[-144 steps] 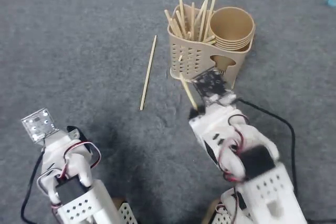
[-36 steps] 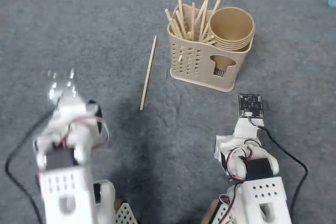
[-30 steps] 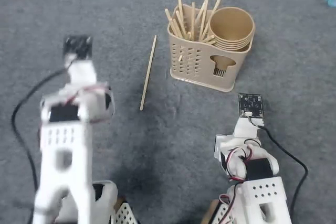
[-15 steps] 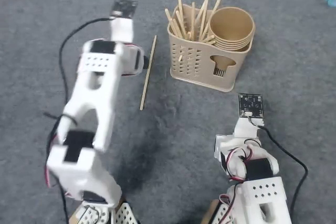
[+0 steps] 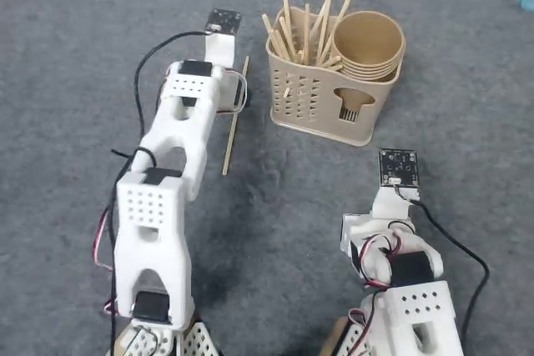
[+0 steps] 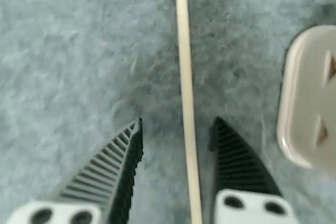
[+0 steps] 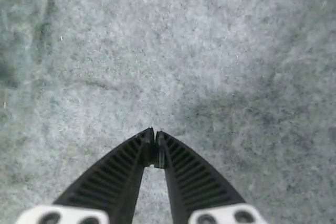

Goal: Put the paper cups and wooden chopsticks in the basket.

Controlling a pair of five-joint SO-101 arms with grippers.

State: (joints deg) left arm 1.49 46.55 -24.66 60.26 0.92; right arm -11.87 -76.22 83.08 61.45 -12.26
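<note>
A single wooden chopstick [image 5: 234, 122] lies on the grey carpet left of the beige basket [image 5: 321, 97]. The basket holds a stack of paper cups [image 5: 367, 43] and several chopsticks [image 5: 304, 35]. My left arm stretches out over the loose chopstick. In the left wrist view my left gripper [image 6: 177, 129] is open, and the chopstick [image 6: 185, 93] runs between its fingers, closer to one of them. A corner of the basket [image 6: 310, 103] shows beside it. My right gripper [image 7: 155, 135] is shut on nothing, low over bare carpet near the table's front right.
Grey carpet covers the whole table. A pale wall edge runs along the back. The right arm's black cable [image 5: 459, 248] trails over the carpet at the front right.
My left arm has swung from the front left forward to the loose chopstick, and its open gripper now straddles it. The right arm has pulled back from the basket and kept still.
</note>
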